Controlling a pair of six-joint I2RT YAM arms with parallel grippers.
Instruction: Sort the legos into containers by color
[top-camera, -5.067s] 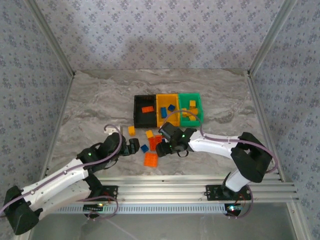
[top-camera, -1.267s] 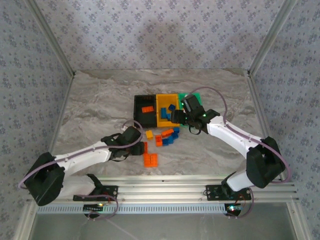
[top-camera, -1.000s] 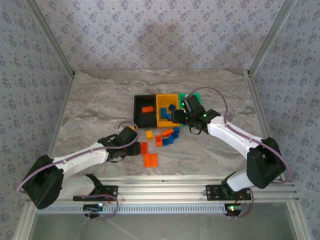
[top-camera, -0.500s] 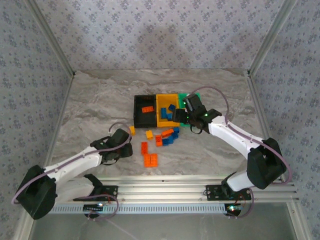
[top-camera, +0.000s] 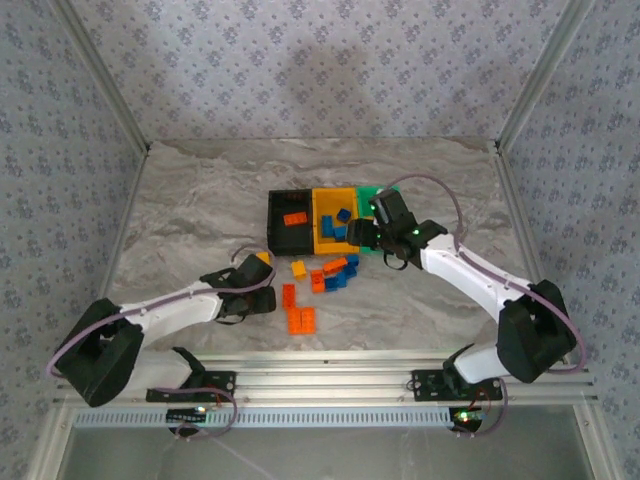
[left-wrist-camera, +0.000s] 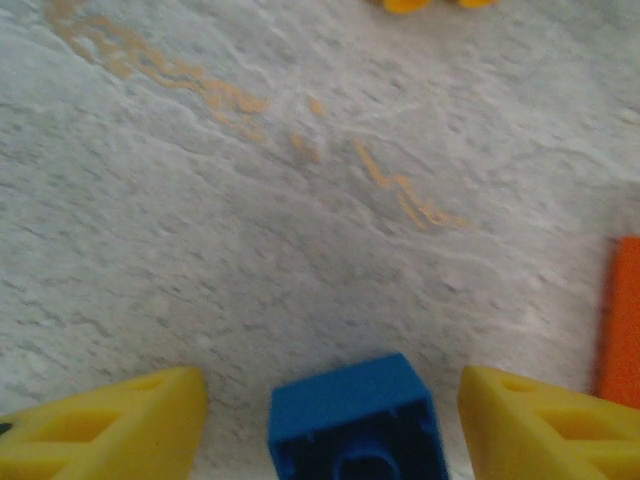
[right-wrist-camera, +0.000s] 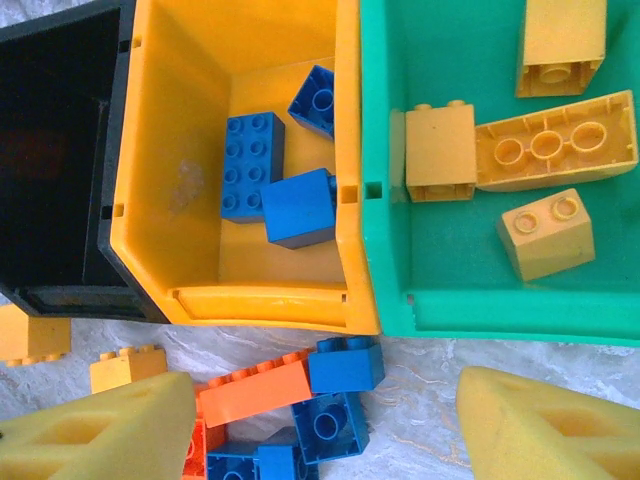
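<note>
Three joined bins stand mid-table: black (top-camera: 283, 236), yellow-orange (right-wrist-camera: 345, 150) and green (right-wrist-camera: 450, 260). Blue legos (right-wrist-camera: 250, 165) lie in the yellow-orange bin, yellow legos (right-wrist-camera: 545, 150) in the green one, and an orange lego (top-camera: 295, 219) in the black one. My right gripper (right-wrist-camera: 320, 420) hangs open over the bins' near edge, above a loose pile of blue (right-wrist-camera: 345, 365) and orange (right-wrist-camera: 268, 388) legos. My left gripper (left-wrist-camera: 330, 405) is open low over the table, with a small blue lego (left-wrist-camera: 352, 420) upside down between its yellow fingers (left-wrist-camera: 120, 420), gaps on both sides.
More loose legos lie on the marble table (top-camera: 200, 200) in front of the bins: orange ones (top-camera: 301, 320), a yellow one (top-camera: 298, 268) and another yellow one (top-camera: 263, 258) near my left gripper (top-camera: 262, 297). My right arm (top-camera: 470, 275) covers part of the green bin.
Since 5 s ago my right gripper has risen from the pile to the bins' near edge. My left gripper has lowered around the blue lego. The right arm barely moved lately.
</note>
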